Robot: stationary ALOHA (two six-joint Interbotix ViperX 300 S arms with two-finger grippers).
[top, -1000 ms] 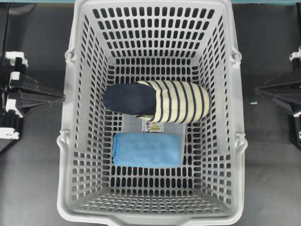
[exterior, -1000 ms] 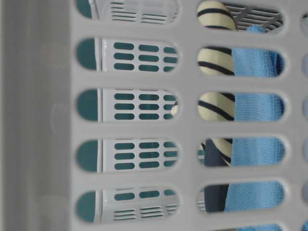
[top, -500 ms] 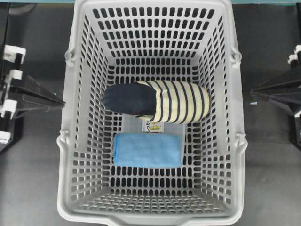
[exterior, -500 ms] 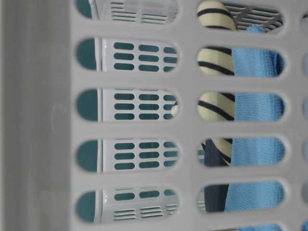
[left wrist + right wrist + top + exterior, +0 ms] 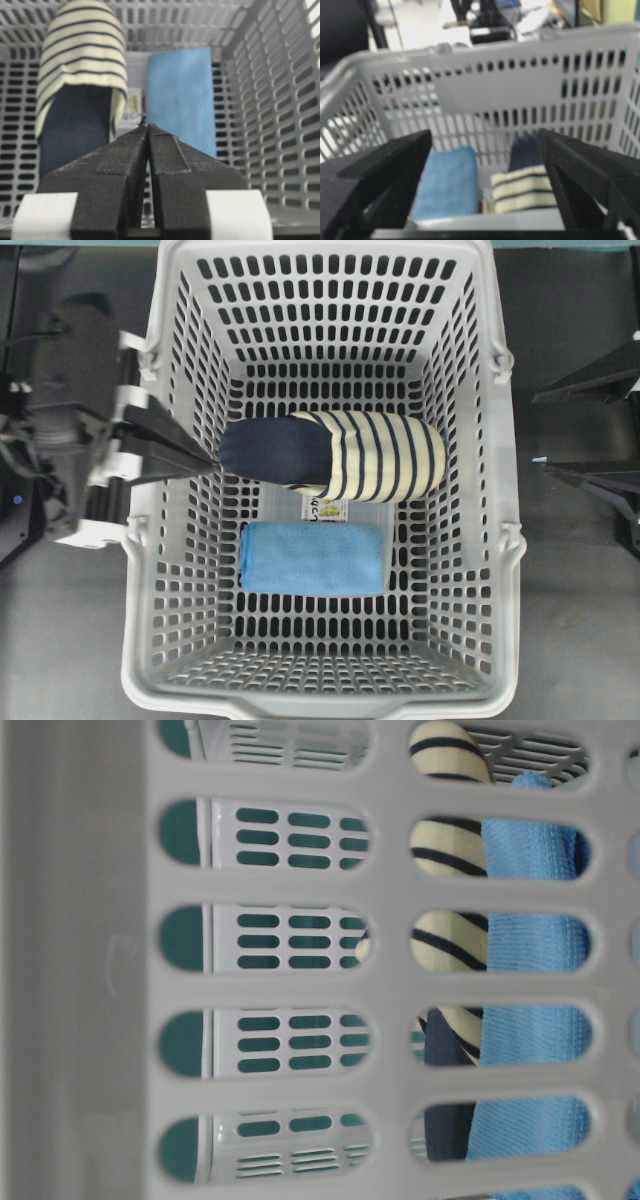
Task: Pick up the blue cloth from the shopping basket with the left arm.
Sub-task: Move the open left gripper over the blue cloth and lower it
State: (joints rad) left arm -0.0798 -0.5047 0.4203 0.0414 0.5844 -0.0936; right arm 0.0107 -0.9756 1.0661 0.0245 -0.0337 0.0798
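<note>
Lattice wall of the shopping basket fills the table-level view, with only strips of the blue cloth showing through its slots. Overhead, the whole cloth shows flat on the basket floor, long axis running between the side walls, nearer the front wall, just beside the striped slipper. The left claw sits over the basket's left rim, fingers pressed together, as the left wrist view confirms. The right claw stands wide apart outside the far side wall.
</note>
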